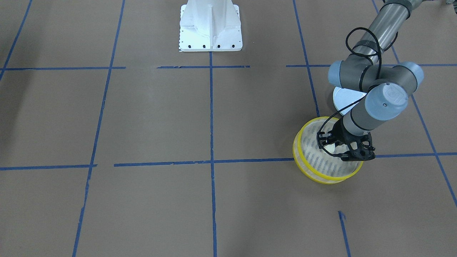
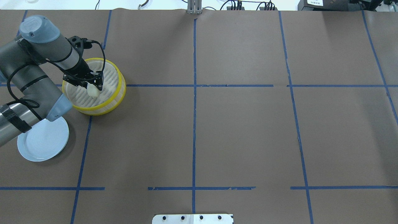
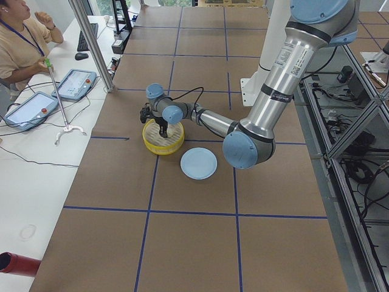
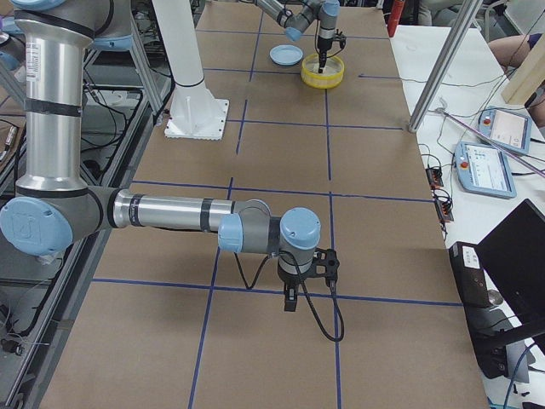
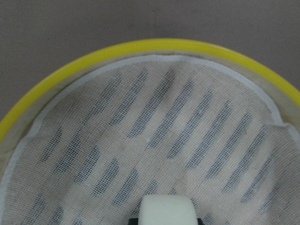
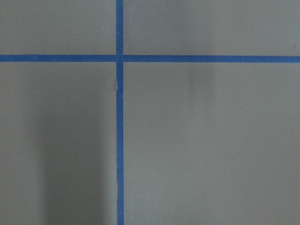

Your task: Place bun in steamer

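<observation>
The steamer [image 2: 107, 105] with yellow rims stands at the table's far left in the overhead view; it also shows in the front-facing view [image 1: 321, 178] and fills the left wrist view [image 5: 140, 47]. My left gripper [image 2: 93, 88] is inside the steamer's rim, opening to release the cream-white bun [image 2: 92, 91] just over the slatted bottom. The bun [image 5: 166, 211] shows at the lower edge of the left wrist view. My right gripper [image 4: 289, 300] points down over bare table, well away from the steamer. It shows only in the exterior right view, so I cannot tell if it is open or shut.
A pale blue plate [image 2: 43, 143] lies next to the steamer, partly under my left arm. The robot's white base [image 1: 210, 28] is at the middle of the table's near edge. An operator [image 3: 18, 42] sits at a side table with tablets.
</observation>
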